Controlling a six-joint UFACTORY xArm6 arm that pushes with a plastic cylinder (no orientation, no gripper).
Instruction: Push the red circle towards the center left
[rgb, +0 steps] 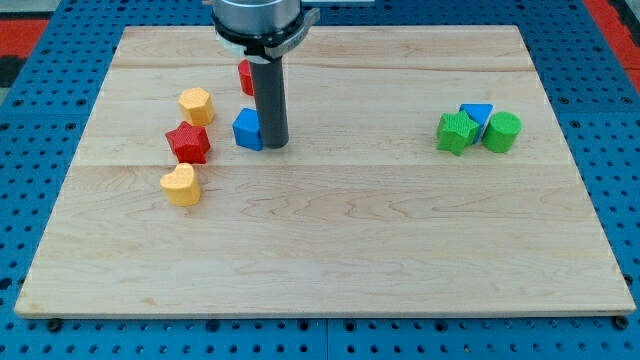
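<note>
The red circle (244, 76) lies near the view's top left, mostly hidden behind the dark rod. My tip (274, 145) rests on the board just below and right of it, touching the right side of a blue block (246, 129). A red star block (188, 143) lies left of the blue block. A yellow hexagon block (196, 105) sits above the star, and a yellow heart block (181, 185) below it.
At the view's right, a green star block (457, 132), a blue triangle block (477, 114) and a green round block (502, 132) huddle together. The wooden board (330, 240) lies on a blue pegboard surface.
</note>
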